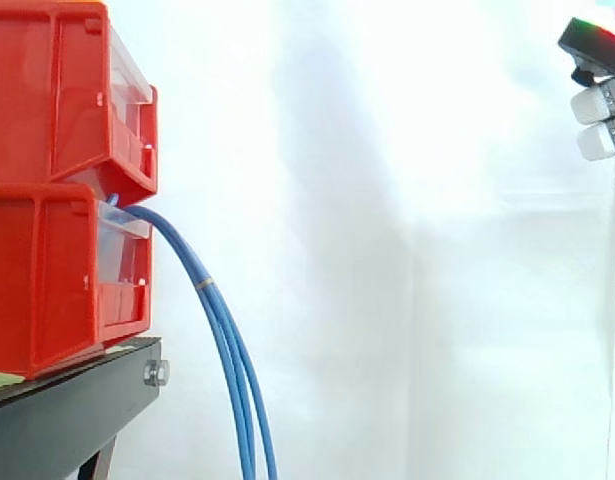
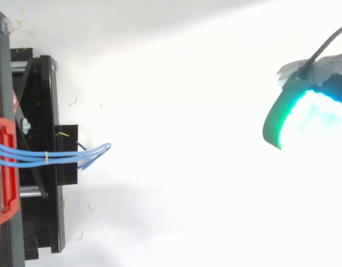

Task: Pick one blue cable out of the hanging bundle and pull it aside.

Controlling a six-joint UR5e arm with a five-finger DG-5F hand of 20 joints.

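The bundle of thin blue cables [image 1: 219, 320] left the gap between 2 stacked red plastic bins, the upper bin [image 1: 47, 90] and the lower bin [image 1: 42, 285]. It arched out past the front of the lower bin and hung straight down beside the black metal bench [image 1: 72, 410] that carried both bins. A narrow yellow band [image 1: 205, 284] wrapped the bundle just below the top of its arch. In the top view the cable loops [image 2: 95, 153] reached just beyond the bench edge.

The robot hand [image 1: 599, 102] sat at the upper right of the side view, higher than the bundle and well apart from it. Its fingers [image 2: 304, 119] pointed straight toward the bins, spread loosely, and held nothing. A white curtain [image 1: 387, 250] formed the backdrop.
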